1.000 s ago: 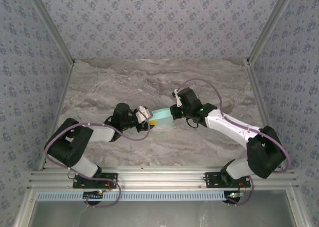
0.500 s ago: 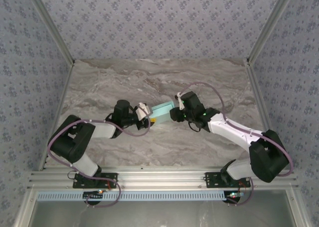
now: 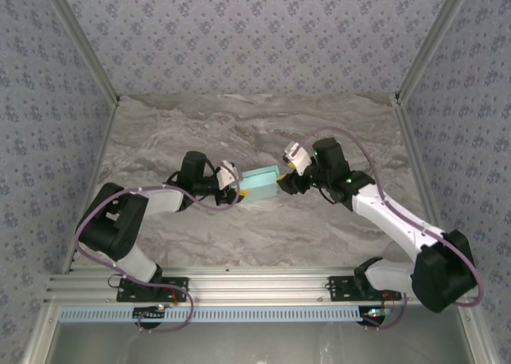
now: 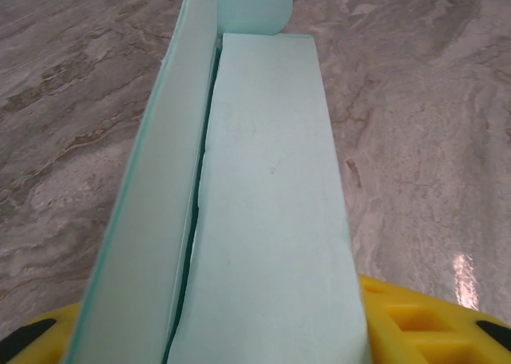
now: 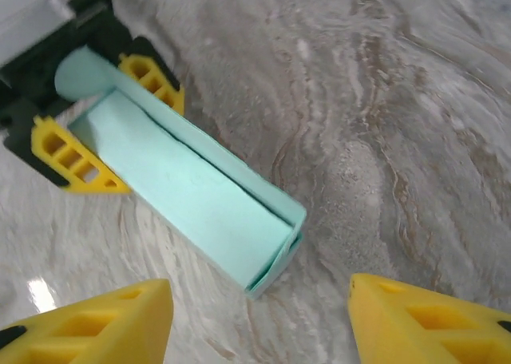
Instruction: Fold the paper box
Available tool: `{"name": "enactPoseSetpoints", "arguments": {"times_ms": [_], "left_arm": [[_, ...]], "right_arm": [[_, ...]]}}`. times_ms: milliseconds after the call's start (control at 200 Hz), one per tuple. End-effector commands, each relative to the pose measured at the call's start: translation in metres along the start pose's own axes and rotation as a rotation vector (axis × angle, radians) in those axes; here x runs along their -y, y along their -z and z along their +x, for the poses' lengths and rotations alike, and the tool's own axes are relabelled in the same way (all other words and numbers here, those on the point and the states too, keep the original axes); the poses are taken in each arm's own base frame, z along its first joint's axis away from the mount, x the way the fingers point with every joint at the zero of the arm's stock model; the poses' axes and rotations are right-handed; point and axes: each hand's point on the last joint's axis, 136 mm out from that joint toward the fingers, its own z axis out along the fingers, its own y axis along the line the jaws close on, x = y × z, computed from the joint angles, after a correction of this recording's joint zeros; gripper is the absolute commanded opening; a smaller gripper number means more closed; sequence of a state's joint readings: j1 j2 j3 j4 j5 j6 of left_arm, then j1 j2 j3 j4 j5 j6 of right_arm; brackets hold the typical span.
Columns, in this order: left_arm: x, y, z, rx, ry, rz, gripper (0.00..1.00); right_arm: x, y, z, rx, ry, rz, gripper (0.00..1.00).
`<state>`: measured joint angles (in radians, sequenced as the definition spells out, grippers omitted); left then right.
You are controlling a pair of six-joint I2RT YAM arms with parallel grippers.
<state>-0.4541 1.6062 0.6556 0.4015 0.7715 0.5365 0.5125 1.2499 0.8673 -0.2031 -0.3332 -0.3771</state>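
My left claw [image 3: 237, 183] is closed on one end of the paper box [image 5: 192, 196], one yellow finger against each long side. This hold leaves the other end free and facing my right arm. The box sits near the middle of the surface [image 3: 239, 124], pointing from the left claw towards the right one. I cannot tell whether its free end rests on the surface or hangs just above it.

My right claw [image 5: 259, 324] is open, jaws spread wide with nothing between them. It is just short of the free end and not touching it. I judge this stance suits a fresh approach to that end.

Edges to note:
- In the left wrist view a dark gap runs along the long seam, where a side panel stands beside the top panel. I judge this seam not fully seated.
- At the free end an end flap looks loosely tucked.
- A rounded tab shows at the gripped end.

Open room: bare surface lies on every side of the box, and the walls are well apart from both arms.
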Motion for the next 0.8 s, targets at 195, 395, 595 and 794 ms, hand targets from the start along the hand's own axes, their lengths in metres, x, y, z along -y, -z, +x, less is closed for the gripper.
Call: {"name": "enactPoseSetpoints", "arguments": {"times_ms": [195,395,595,794], "left_arm": [[0.024,-0.003,-0.004,-0.013,-0.057,0.135,0.5],[0.029,-0.006,-0.002,-0.018,-0.075,0.147,0.51],[0.023,-0.007,-0.002,-0.035,-0.09,0.112,0.5],[0.022,-0.008,0.0,-0.042,-0.082,0.115,0.51]], "right_arm": [[-0.01,-0.01,0.031,-0.005,0.686,-0.143,0.8],[-0.005,-0.014,0.039,-0.05,0.698,-0.239,0.81],[-0.039,-0.033,0.052,-0.043,0.686,-0.372,0.81],[-0.035,-0.049,0.07,-0.125,0.702,-0.326,0.74]]}}
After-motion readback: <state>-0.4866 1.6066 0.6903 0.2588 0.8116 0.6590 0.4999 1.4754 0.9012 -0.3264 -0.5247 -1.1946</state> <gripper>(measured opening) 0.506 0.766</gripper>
